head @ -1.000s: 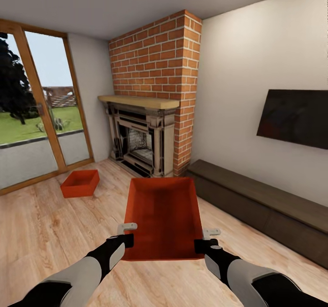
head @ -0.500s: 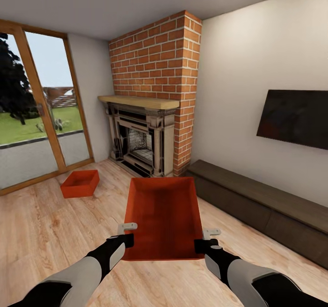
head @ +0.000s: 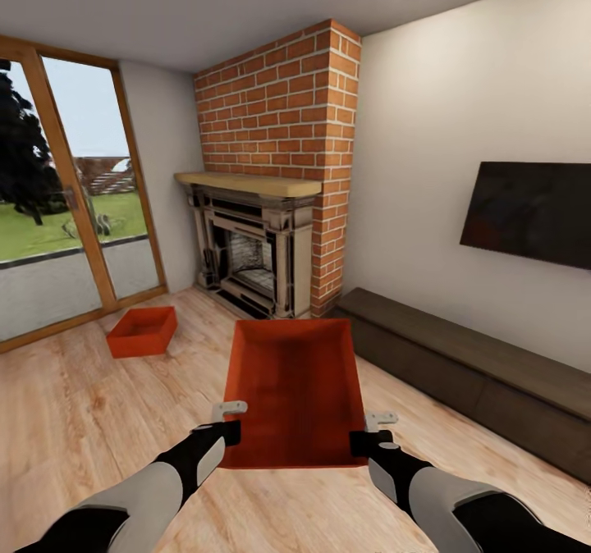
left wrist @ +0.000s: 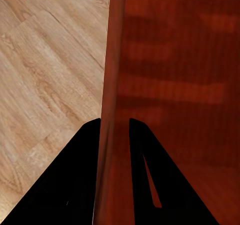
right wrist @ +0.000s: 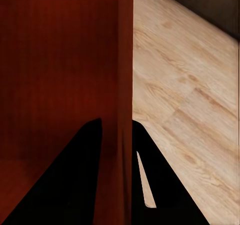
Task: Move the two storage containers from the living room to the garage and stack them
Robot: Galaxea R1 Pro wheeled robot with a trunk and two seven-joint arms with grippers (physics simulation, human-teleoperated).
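Red-orange fills the middle of my head view: one storage container (head: 294,389) hangs between my two claws, its open top up and its long axis running away from me toward the brick fireplace (head: 263,249). My left claw (head: 230,422) is clenched on the container's left wall near the close end; on the left wrist camera the thin wall (left wrist: 111,85) runs straight between the two dark fingers (left wrist: 80,175), one inside and one outside. My right claw (head: 371,431) grips the right wall the same way, and the right wrist camera shows that wall (right wrist: 125,75) pinched between its fingers (right wrist: 85,175). Light wood plank floor (head: 74,422) lies under both claws. The second storage container (head: 142,331) sits on that floor well ahead of my left claw and off to its left, near the glass door (head: 74,200). Ahead and to the right of my right claw runs the long low dark cabinet (head: 476,372), with the black TV (head: 529,212) on the wall above it.
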